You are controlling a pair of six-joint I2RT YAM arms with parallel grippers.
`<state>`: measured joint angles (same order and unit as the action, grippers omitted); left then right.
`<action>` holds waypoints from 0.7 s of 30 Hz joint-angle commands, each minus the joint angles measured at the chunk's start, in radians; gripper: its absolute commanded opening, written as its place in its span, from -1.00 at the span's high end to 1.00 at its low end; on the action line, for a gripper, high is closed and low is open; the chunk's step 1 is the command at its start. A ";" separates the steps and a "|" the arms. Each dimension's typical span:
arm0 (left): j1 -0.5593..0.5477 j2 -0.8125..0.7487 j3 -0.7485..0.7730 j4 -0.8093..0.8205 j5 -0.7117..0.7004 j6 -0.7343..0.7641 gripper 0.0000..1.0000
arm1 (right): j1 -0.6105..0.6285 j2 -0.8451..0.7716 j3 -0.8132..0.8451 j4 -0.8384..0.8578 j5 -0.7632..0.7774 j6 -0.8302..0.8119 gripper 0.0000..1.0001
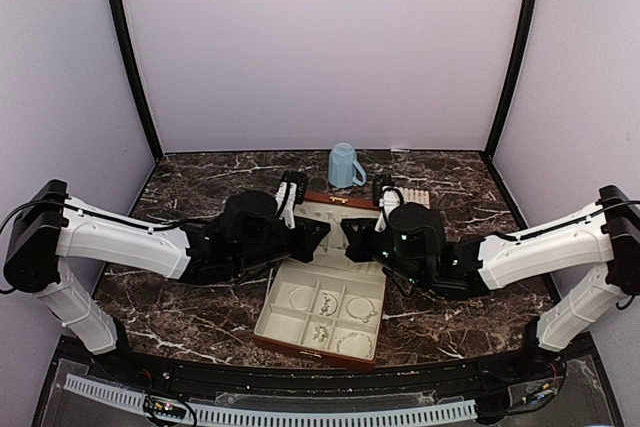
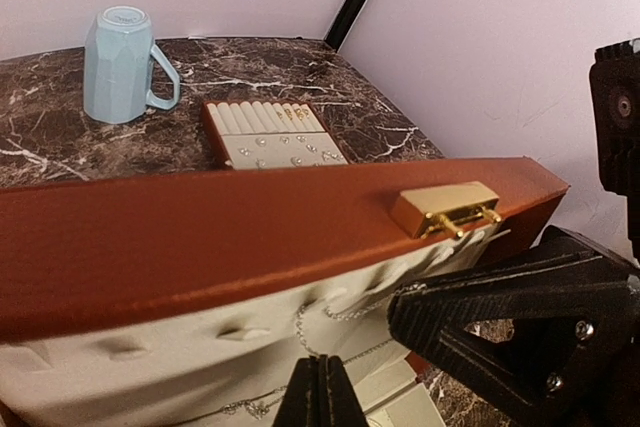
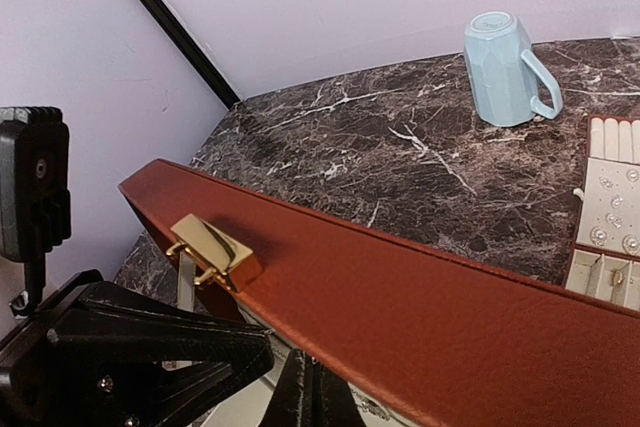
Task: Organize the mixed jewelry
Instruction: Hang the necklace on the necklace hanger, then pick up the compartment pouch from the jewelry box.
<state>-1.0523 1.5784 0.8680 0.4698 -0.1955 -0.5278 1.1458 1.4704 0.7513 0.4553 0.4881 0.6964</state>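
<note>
Pressed together at the bottom edge of each wrist view, the fingers of the left gripper and the right gripper are seen shut, the left's tips against a necklace chain. Both are held facing each other over the open jewelry box, just short of its raised lid. The mixed jewelry is spread in compartments below them. More studs are seen on the slotted tray beyond the right gripper, near the upside-down blue mug.

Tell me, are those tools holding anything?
Right tool: shut, nothing seen held. Left tool: shut beside a necklace chain in the lid; a pinch cannot be told.
</note>
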 commanded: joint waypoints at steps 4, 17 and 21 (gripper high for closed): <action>-0.003 -0.008 -0.005 -0.011 -0.027 0.020 1.00 | 0.006 0.030 0.012 0.003 -0.013 -0.008 1.00; -0.003 -0.072 -0.094 0.041 0.010 0.102 0.33 | 0.006 -0.020 0.025 -0.026 0.038 -0.042 1.00; -0.003 -0.109 -0.140 0.056 0.060 0.204 0.15 | 0.006 -0.024 0.024 -0.026 0.038 -0.043 1.00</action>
<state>-1.0523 1.5398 0.7673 0.4858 -0.1814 -0.4427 1.1458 1.4754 0.7540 0.4187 0.5030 0.6678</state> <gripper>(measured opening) 0.392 0.005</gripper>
